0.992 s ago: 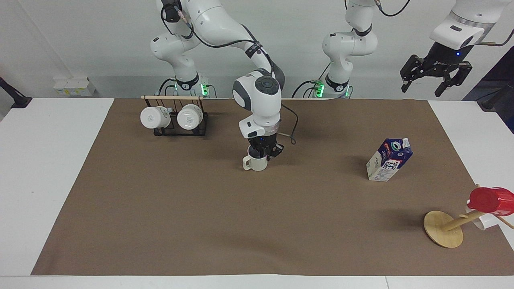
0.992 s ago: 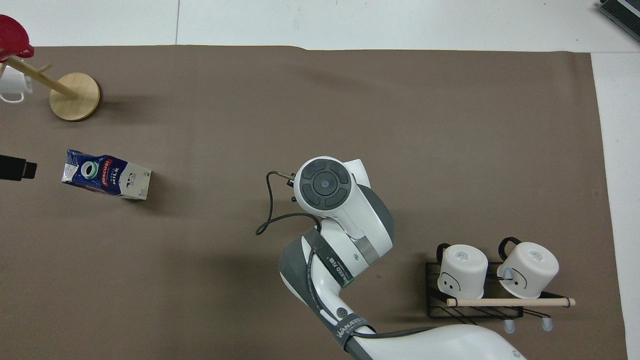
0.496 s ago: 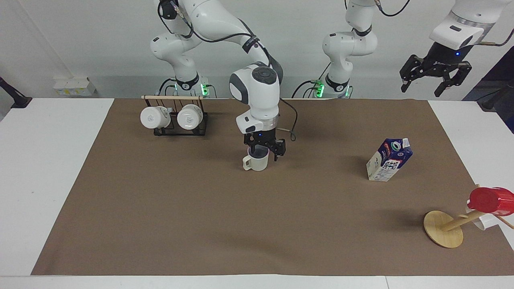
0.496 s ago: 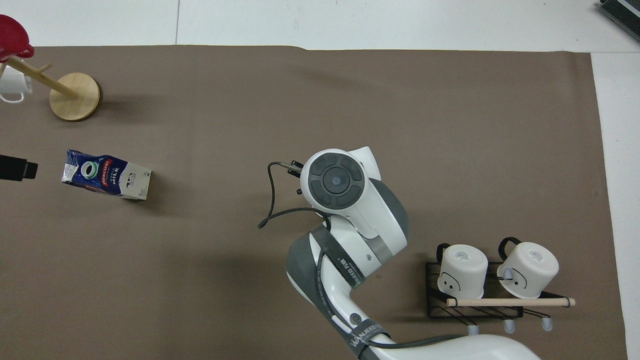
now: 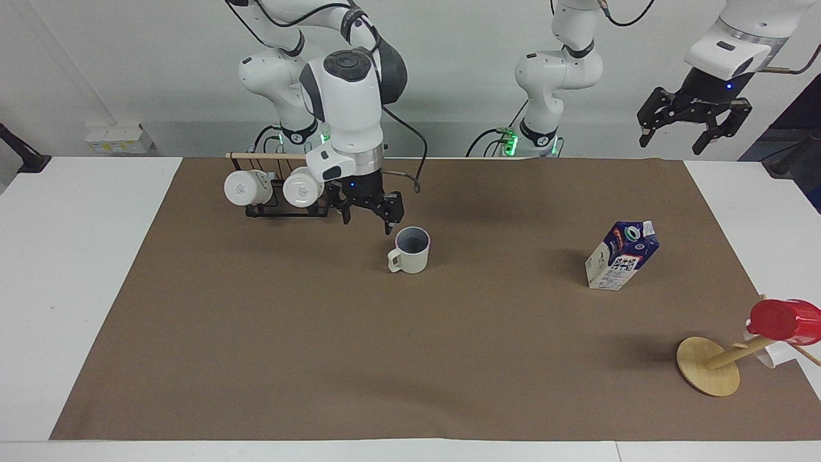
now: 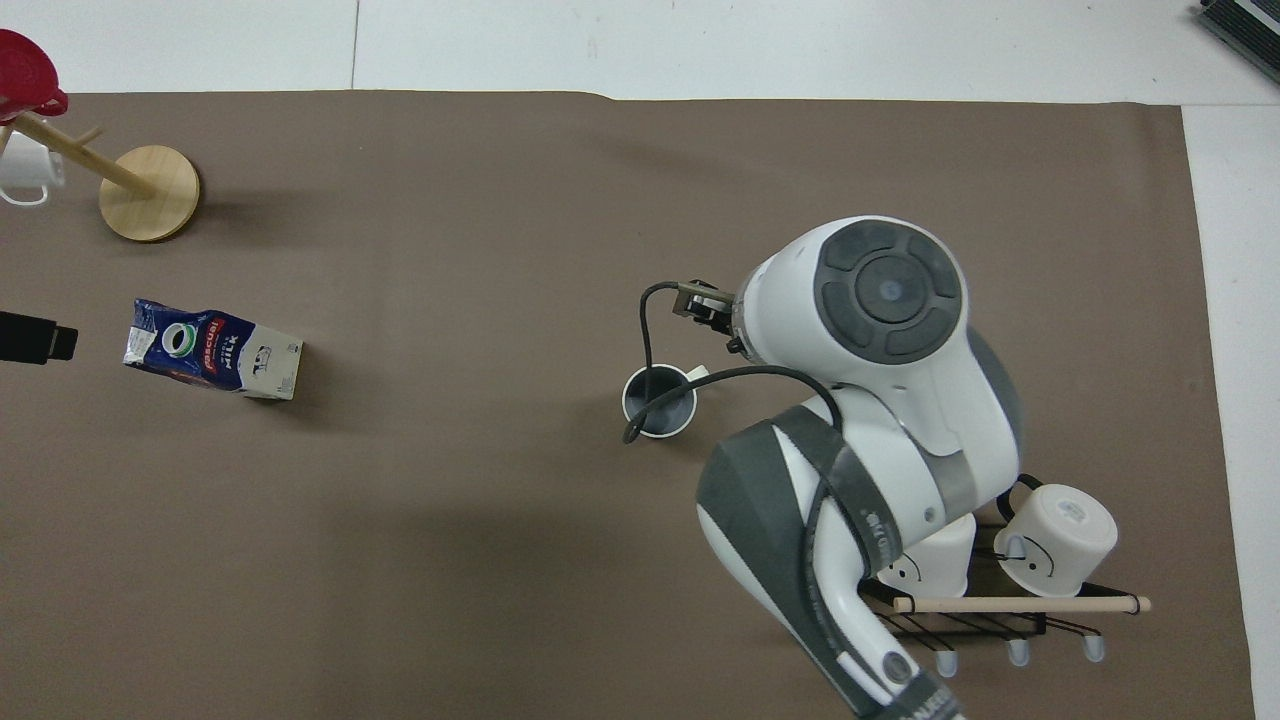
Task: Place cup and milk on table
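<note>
The cream-beige cup [image 5: 410, 249] stands upright on the brown mat [image 5: 410, 359] of the table, near the middle, with its handle toward the right arm's end. It also shows in the overhead view [image 6: 660, 400]. My right gripper [image 5: 367, 219] is open and empty, raised above the mat between the cup and the mug rack. The milk carton [image 5: 622, 255] stands upright on the mat toward the left arm's end, and shows in the overhead view too [image 6: 212, 350]. My left gripper [image 5: 694, 128] is open, empty and waits high over the table's left-arm end.
A black rack with a wooden bar [image 5: 276, 189] holds two white mugs close to the right arm's base. A wooden mug tree [image 5: 709, 366] with a red cup [image 5: 779, 319] and a white mug [image 6: 22, 170] stands at the left arm's end, farther from the robots than the milk.
My right gripper opened and let go of the cup, then rose and swung toward the mug rack. The cup stays on the mat. The left arm and the milk have not moved.
</note>
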You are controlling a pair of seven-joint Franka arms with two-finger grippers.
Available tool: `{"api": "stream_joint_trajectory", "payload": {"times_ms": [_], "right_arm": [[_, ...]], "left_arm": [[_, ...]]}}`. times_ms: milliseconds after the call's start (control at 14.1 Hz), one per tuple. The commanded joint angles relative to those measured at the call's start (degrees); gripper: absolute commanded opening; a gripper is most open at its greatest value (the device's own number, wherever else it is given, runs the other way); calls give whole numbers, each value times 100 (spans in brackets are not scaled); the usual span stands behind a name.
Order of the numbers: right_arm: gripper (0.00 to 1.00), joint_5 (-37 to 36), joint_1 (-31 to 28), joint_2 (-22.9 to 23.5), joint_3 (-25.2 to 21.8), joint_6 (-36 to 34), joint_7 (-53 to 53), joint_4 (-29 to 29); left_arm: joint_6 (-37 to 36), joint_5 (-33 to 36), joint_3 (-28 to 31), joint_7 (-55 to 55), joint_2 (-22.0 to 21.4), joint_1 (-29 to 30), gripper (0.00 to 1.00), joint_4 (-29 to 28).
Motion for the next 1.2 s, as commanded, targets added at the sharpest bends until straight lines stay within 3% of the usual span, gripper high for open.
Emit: {"api": "stream_joint_trajectory", "payload": {"times_ms": [0, 283, 780, 1134], "right_arm": [[100, -21, -333, -283, 48, -333, -609, -168], [100, -21, -834, -512, 48, -887, -1313, -212], [100, -21, -1862, -829, 48, -1125, -2525, -247], [100, -4, -2215, -1153, 22, -1362, -2992, -159]], "left_arm": [[-61, -10, 47, -34, -93, -95, 100, -80], [-70, -19, 38, -25, -93, -95, 100, -80], [-220, -19, 135, -7, -128, 20, 100, -124], [912, -19, 126, 45, -14, 187, 100, -808]]}}
